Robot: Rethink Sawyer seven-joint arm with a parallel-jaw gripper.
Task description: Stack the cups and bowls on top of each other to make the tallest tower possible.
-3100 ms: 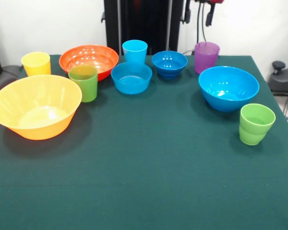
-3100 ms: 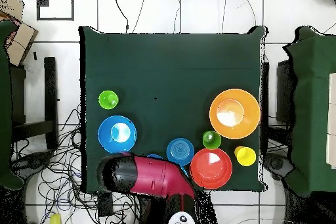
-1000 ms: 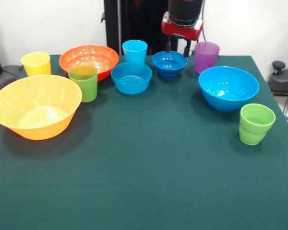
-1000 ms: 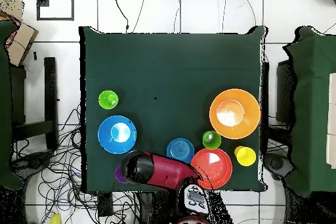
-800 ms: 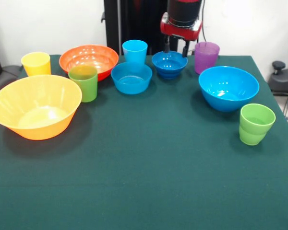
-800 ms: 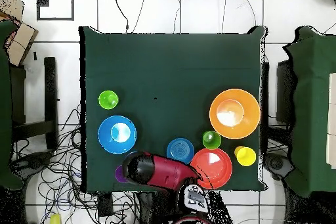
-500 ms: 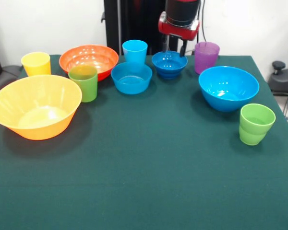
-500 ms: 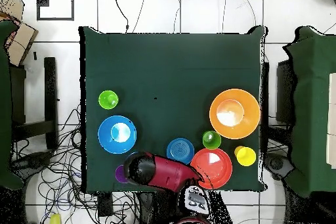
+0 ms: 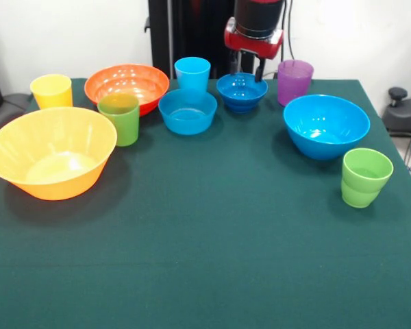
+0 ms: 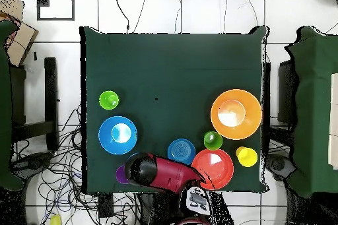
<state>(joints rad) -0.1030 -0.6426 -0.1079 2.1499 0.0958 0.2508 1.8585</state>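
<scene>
Your end effector [image 9: 246,71] hung spread over the far rim of the small dark blue glossy plastic bowl [image 9: 242,92], which sat on the green counter [image 9: 212,233] beside the translucent purple tumbler [image 9: 294,81].

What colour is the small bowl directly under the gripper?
Dark blue: the small glossy flared bowl beneath the gripper. The front view shows it best.

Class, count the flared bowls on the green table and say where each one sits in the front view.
5, none hidden: yellow-orange bowl front left; orange-red bowl back left; medium light blue bowl centre back; small dark blue bowl under the claw; big light blue bowl right.
</scene>
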